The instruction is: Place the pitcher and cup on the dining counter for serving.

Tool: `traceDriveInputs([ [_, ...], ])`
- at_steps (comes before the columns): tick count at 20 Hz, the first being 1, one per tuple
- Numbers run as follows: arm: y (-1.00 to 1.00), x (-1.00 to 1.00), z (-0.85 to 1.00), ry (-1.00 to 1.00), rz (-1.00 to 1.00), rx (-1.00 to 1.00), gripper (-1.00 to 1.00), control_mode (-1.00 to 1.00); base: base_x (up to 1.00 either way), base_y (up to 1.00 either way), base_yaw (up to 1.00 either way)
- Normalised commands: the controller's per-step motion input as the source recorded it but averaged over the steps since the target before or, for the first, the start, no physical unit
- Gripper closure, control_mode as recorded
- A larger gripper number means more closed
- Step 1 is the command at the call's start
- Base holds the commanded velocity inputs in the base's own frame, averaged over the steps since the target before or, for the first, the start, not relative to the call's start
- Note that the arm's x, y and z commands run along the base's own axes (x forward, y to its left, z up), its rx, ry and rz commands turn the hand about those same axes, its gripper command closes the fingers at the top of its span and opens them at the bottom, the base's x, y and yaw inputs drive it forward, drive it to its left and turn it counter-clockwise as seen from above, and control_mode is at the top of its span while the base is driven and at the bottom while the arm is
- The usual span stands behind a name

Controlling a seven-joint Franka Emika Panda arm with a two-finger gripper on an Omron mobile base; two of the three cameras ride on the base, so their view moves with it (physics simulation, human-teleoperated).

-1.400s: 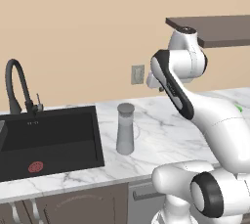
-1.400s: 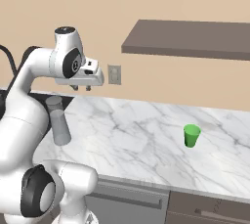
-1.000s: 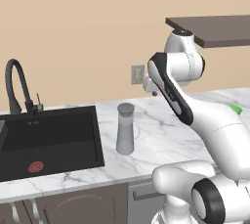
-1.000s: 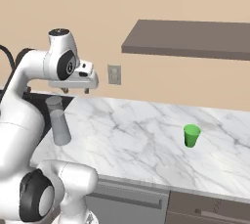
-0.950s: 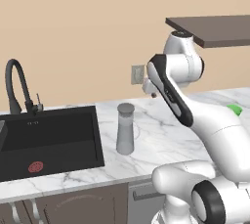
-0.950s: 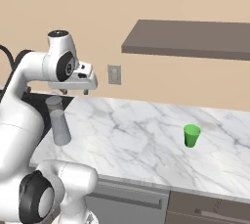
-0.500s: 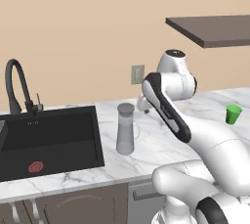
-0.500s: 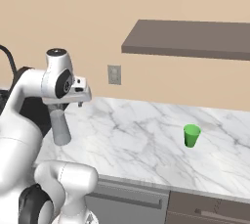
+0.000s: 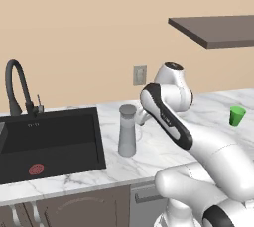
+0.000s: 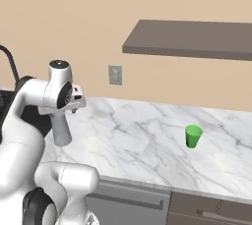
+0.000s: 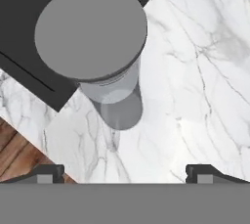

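The pitcher (image 9: 127, 134) is a tall grey translucent cylinder with a darker round lid. It stands upright on the marble kitchen worktop (image 9: 163, 146), just right of the sink. In the hand view its lid (image 11: 91, 30) lies close below the camera, ahead of the fingertips (image 11: 47, 172) and not between them. My gripper (image 11: 124, 174) is open and empty, pointing down, and hangs just above and beside the pitcher's top (image 10: 61, 129). The small green cup (image 10: 193, 136) stands upright far to the right on the same worktop (image 10: 142, 140); it also shows as the cup (image 9: 237, 115). The dining counter is out of view.
A black sink (image 9: 47, 139) with a curved black faucet (image 9: 17, 89) lies left of the pitcher. A wall outlet (image 9: 139, 75) is behind it. A dark shelf (image 10: 187, 40) hangs over the right part of the worktop. The worktop's front edge (image 11: 29, 135) drops to wood floor.
The arm has swung down and left from high near the shelf to just above the pitcher. The jaws stayed wide. Pitcher and cup have not moved.
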Motion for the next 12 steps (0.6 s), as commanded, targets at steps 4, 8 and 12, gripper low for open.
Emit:
traceDriveInputs([
  [4, 0.45, 0.03, -0.22, 0.04, 0.16, 0.0, -1.0, -1.0, 0.0, 0.0, 0.0],
  [8, 0.25, 0.13, -0.26, 0.08, 0.11, 0.0, -1.0, -1.0, 0.0, 0.0, 0.0],
  [12, 0.03, 0.14, -0.28, 0.08, 0.08, 0.0, -1.0, -1.0, 0.0, 0.0, 0.0],
])
